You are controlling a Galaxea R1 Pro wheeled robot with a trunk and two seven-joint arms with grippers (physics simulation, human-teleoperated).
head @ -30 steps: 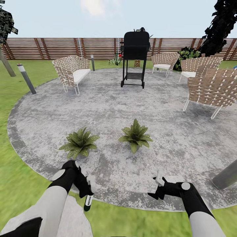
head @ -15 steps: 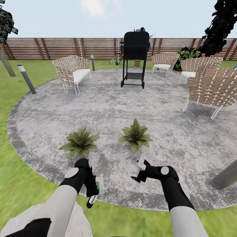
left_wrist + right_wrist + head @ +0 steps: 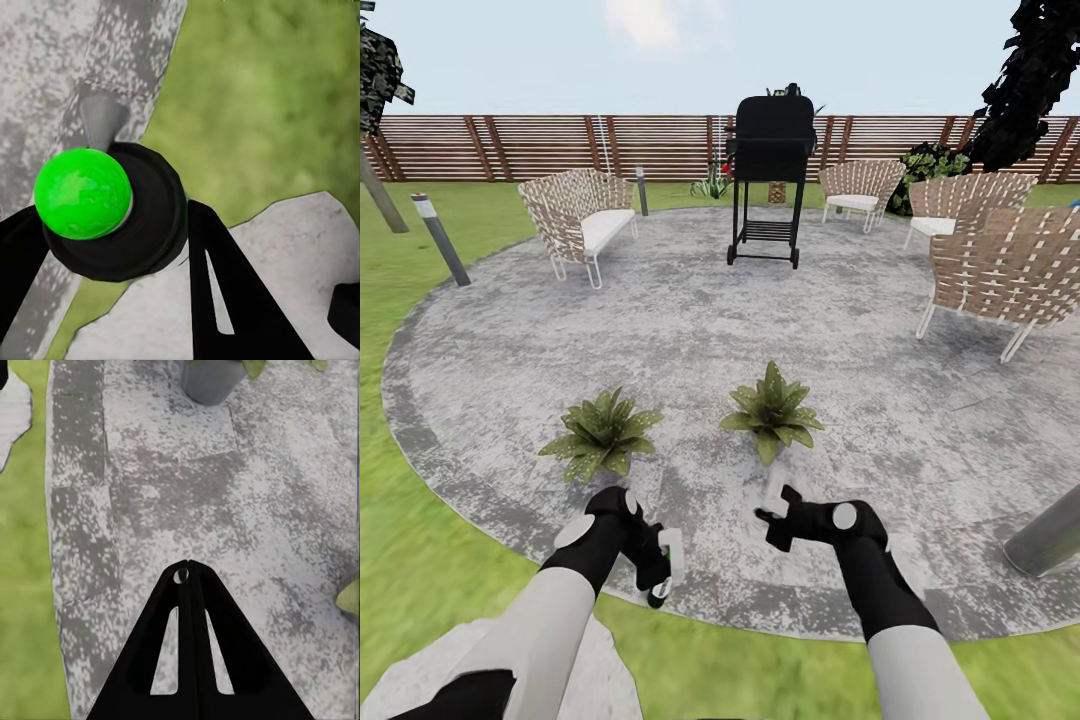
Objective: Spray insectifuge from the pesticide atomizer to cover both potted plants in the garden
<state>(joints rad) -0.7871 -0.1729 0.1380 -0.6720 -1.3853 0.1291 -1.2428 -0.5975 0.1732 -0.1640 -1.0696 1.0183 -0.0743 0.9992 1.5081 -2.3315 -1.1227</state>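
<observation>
I'm holding the left gripper [image 3: 660,570] clamped on the slim pesticide atomizer [image 3: 672,562], glossy green tip [image 3: 82,193] showing, over the mottled grey patio [image 3: 690,330] edge. Right gripper [image 3: 772,515] is hanging fingers pressed together, empty. Beyond it two leafy potted plants [image 3: 600,432] [image 3: 772,410] are sitting on the patio.

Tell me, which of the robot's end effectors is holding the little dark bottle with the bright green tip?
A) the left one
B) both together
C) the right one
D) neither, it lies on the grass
A: the left end effector is clamped on the pesticide atomizer, its green tip sitting between the fingers in the left wrist view, while the right end effector is shut on nothing above the paved patio.
</observation>
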